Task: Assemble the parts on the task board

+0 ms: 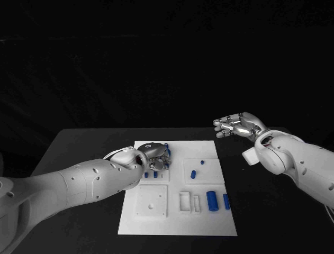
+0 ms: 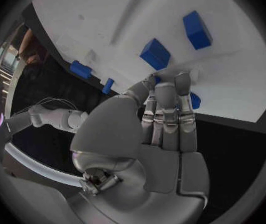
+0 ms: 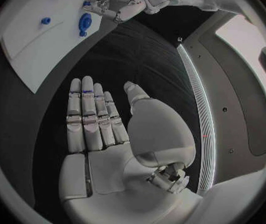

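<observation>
The white task board (image 1: 213,222) lies in the middle of the black table. My left hand (image 1: 153,153) is low over its far left corner. Thumb and fingertips (image 2: 170,87) close together on a small blue part (image 2: 195,100) that the fingers mostly hide. Two blue blocks (image 2: 155,54) stand on the board just beyond the fingertips. More blue parts lie on the board: a thick cylinder (image 1: 211,200), a thinner one (image 1: 226,201), and a short piece (image 1: 193,173). My right hand (image 1: 235,126) hangs above the table off the board's far right corner, fingers straight (image 3: 89,114), holding nothing.
The board (image 3: 33,45) has recessed square plates at its near left (image 1: 151,201) and a slotted holder (image 1: 185,201) beside the cylinders. Bare black table (image 1: 83,159) runs along both sides of the board. My left hand (image 3: 117,5) also appears in the right wrist view.
</observation>
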### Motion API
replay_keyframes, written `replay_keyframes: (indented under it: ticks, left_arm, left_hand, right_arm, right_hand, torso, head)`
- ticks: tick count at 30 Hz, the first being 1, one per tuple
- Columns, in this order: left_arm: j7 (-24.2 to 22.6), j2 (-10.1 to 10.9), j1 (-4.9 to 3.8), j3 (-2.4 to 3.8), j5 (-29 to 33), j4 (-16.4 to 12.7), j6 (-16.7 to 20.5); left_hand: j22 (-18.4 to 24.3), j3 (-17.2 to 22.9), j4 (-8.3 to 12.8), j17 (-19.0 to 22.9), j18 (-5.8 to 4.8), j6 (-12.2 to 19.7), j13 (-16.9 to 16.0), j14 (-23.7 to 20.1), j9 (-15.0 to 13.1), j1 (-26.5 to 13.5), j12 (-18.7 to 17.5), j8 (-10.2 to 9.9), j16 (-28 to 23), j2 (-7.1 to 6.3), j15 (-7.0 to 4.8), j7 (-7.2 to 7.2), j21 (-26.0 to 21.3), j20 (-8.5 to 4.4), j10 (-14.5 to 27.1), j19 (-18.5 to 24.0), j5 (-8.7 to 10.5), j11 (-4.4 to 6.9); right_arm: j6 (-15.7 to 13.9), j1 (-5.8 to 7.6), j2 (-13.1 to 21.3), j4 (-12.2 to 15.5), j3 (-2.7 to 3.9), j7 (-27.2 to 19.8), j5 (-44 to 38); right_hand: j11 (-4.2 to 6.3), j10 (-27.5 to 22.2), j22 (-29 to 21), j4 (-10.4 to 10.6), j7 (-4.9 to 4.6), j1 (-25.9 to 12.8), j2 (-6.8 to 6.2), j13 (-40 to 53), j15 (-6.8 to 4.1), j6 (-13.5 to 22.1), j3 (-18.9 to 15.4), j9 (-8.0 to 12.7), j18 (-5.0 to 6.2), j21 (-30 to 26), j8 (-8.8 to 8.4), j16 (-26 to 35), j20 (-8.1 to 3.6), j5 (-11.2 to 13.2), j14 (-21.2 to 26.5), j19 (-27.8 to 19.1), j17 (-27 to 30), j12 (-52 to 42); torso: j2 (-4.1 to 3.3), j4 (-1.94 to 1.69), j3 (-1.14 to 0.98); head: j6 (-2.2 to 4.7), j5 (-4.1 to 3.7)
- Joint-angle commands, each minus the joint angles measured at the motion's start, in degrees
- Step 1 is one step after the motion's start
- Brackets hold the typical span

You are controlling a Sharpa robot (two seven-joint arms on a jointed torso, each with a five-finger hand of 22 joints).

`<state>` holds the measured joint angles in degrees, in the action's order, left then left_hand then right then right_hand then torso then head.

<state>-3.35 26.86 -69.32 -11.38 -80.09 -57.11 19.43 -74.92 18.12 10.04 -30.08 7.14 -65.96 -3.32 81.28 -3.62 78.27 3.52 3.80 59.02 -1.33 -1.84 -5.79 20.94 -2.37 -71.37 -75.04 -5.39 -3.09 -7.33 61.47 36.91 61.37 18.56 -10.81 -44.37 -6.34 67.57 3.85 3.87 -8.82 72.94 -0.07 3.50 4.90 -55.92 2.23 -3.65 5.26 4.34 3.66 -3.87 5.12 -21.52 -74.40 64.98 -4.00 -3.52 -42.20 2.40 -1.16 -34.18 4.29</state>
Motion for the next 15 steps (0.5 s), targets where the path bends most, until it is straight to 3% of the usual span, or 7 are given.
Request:
replay_keyframes:
  ticks: [1,10,15]
  left_arm:
    - [-0.14,-0.16,0.25,-0.06,0.51,0.03,-0.08]
    - [-1.37,0.23,0.25,0.02,2.15,-0.40,1.74]
    - [-1.94,0.99,0.24,0.56,3.27,-1.16,2.64]
  left_hand:
    - [-1.12,-0.42,0.20,0.14,0.00,-0.54,-0.06,0.05,-0.05,0.30,-0.22,-0.22,0.28,0.65,-0.20,0.03,0.43,-0.49,-0.39,0.18,-0.33,0.08]
    - [-1.14,-0.88,1.18,0.46,-0.15,-1.50,-0.07,0.39,-0.06,0.64,-0.20,-0.20,0.07,1.49,-0.45,0.13,1.11,-0.82,-1.09,0.15,-0.60,0.30]
    - [-1.15,-0.85,1.39,0.52,-0.12,-1.39,-0.06,0.48,-0.05,0.60,-0.21,-0.22,0.08,1.53,-0.45,0.12,1.26,-0.82,-0.94,0.14,-0.64,0.26]
  right_arm:
    - [0.48,-0.02,-0.07,0.06,0.02,-0.43,0.05]
    - [0.49,-0.02,-0.09,0.03,0.02,-0.47,0.05]
    - [0.56,-0.02,-0.07,0.03,0.02,-0.48,0.05]
  right_hand:
    - [-0.03,-0.47,-0.04,-0.28,0.06,-0.25,0.35,-0.04,-0.08,0.23,0.20,0.09,-0.13,-0.21,-0.15,0.28,-0.12,-0.26,0.48,-0.41,-0.02,0.11]
    - [-0.03,-0.47,-0.04,-0.28,0.06,-0.25,0.35,-0.04,-0.08,0.23,0.20,0.09,-0.13,-0.21,-0.15,0.28,-0.12,-0.26,0.48,-0.41,-0.02,0.11]
    - [-0.01,-0.39,-0.04,-0.26,0.07,-0.38,0.47,-0.04,-0.06,0.21,0.20,0.09,-0.12,-0.20,-0.15,0.28,-0.11,-0.23,0.55,-0.41,-0.02,0.11]
  torso:
    - [0.02,0.05,0.03]
    - [0.06,-0.06,0.10]
    - [0.07,-0.05,0.07]
  head:
    - [0.01,0.11]
    - [0.13,0.10]
    - [0.28,-0.05]
